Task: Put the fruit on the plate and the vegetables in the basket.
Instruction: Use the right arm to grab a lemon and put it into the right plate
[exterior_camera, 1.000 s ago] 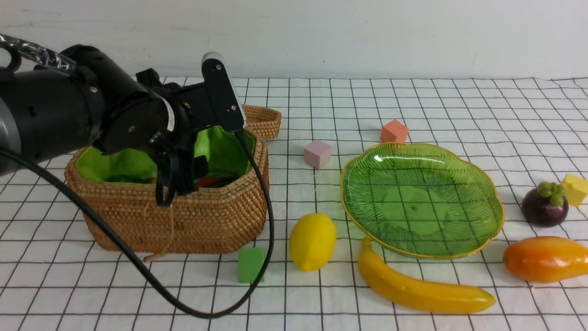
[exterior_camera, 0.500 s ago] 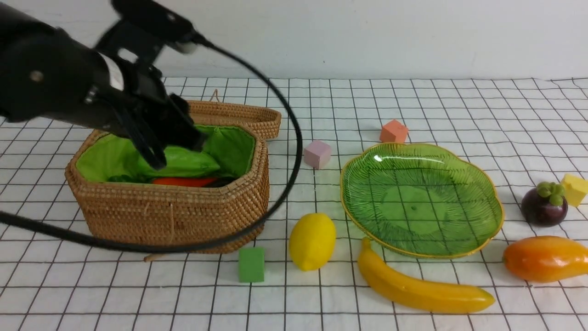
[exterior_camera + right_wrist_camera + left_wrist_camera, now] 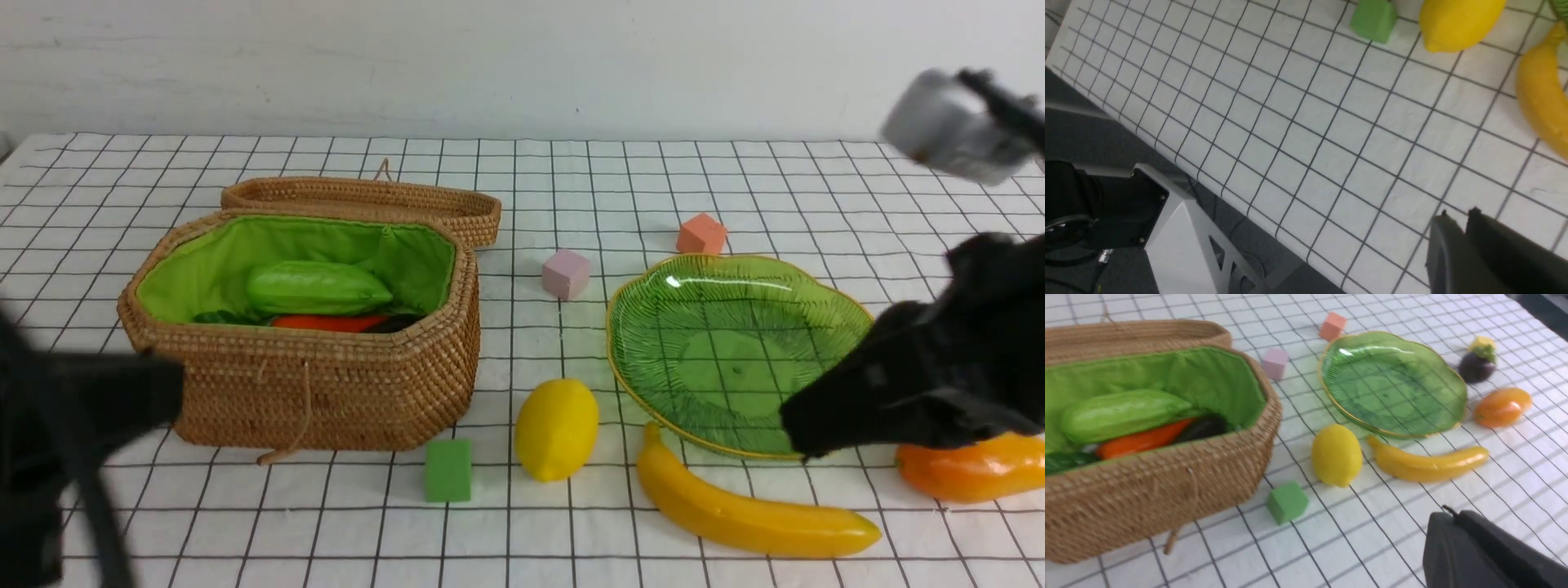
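The wicker basket stands open on the left. Inside lie the light green gourd, the carrot and the dark eggplant. The green leaf plate is bare. Lemon and banana lie in front of it. My right gripper is shut and empty, high above the table, partly covering the mango and hiding the mangosteen from the front. My left gripper is shut and empty, near the front left of the table.
A woven lid leans behind the basket. Foam cubes lie about: pink, orange, green and yellow. The right wrist view shows the table's near edge and a grey frame below it.
My left gripper has let go of the gourd in the basket, pulled back to the front left and shut. My right arm has come in from the right over the mango and mangosteen.
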`<move>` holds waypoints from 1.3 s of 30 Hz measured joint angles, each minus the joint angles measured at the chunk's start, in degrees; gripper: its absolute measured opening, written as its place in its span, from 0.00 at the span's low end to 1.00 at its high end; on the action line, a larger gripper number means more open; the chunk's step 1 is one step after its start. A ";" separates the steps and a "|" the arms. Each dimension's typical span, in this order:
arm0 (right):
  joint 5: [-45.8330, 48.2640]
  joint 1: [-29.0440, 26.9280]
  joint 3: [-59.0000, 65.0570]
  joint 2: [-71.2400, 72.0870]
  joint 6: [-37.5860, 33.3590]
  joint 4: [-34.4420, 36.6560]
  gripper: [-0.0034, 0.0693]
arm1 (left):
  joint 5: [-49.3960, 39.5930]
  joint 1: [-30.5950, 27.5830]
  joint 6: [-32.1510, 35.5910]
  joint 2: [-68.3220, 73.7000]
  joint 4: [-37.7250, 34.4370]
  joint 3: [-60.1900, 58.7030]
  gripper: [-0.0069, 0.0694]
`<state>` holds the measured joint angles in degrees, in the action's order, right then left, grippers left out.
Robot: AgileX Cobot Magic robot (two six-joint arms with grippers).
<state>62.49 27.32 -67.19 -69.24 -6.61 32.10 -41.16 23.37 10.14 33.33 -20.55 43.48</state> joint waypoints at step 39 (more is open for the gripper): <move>-11.71 10.56 -26.92 -52.00 36.50 -27.82 0.88 | -1.12 0.00 20.85 -12.06 -14.67 -8.63 0.07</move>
<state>50.77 37.88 -94.12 -121.23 29.89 4.28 -42.28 23.37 30.98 21.28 -35.22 34.84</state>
